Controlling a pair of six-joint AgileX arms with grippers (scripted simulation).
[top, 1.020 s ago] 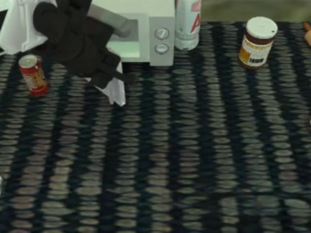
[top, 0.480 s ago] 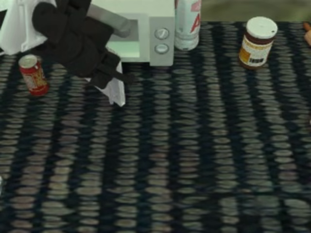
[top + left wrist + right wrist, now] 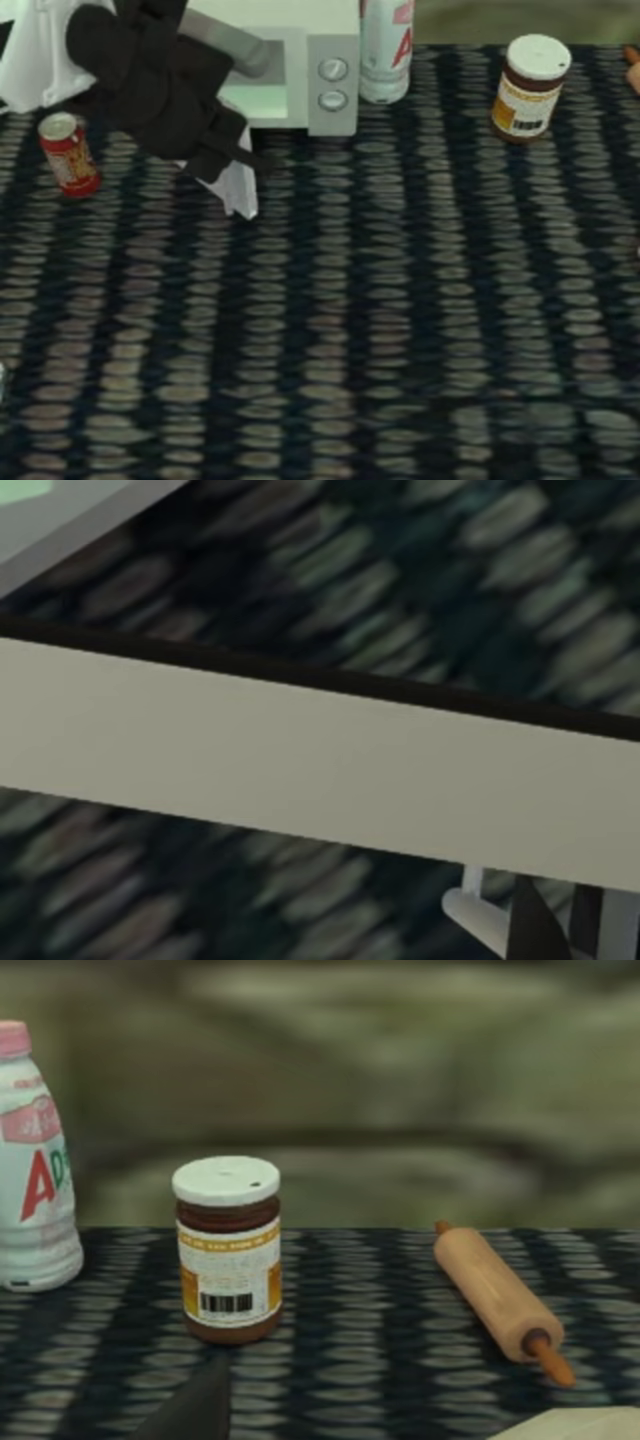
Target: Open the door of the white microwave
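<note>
Already the door (image 3: 236, 186) stands swung out from the white microwave (image 3: 300, 70) at the table's (image 3: 400, 320) far left, with the left gripper (image 3: 232, 152) at its edge; whether its fingers clasp it cannot be told. Right gripper out of view.

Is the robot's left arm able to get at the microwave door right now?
Probably yes. The left gripper is already at the door, which stands swung out from the white microwave, with nothing between them.
</note>
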